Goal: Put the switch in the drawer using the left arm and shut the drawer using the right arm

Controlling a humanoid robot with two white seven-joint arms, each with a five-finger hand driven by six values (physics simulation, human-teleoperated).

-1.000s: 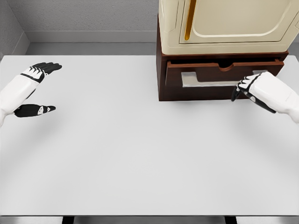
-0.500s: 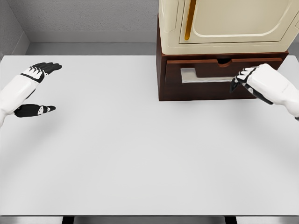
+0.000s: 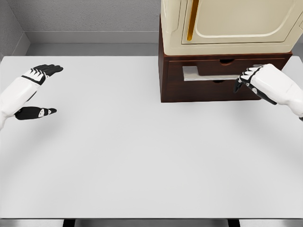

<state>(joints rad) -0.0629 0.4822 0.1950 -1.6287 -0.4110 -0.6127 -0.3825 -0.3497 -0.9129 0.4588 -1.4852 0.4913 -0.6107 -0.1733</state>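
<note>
Drawer (image 3: 222,73) sits upper right of frame, in a dark wood cabinet (image 3: 164,80) under a cream appliance (image 3: 227,23). It reads as almost fully pushed in, front nearly flush; a pale flat handle (image 3: 191,73) shows across the drawer front. No switch anywhere on the tabletop (image 3: 142,151).

Right hand (image 3: 255,81) is at the right end of the drawer front, fingers (image 3: 240,84) loosely curled, clamped on nothing, touching or just off the wood, cannot tell which. Left hand (image 3: 29,90) is at the far left of frame, well apart from everything, fingers spread, thumb apart, empty.

Handling judgement: drawer is stiff wood on slides, moves in one line only, not fragile. No grip needed, flat push on the front does it. Pushing at the right end could skew it on the slides; nearer the centre notch (image 3: 226,61) would be safer. Switch looks thin, rigid, light, likely slippery; could jam if it overhangs the edge.
</note>
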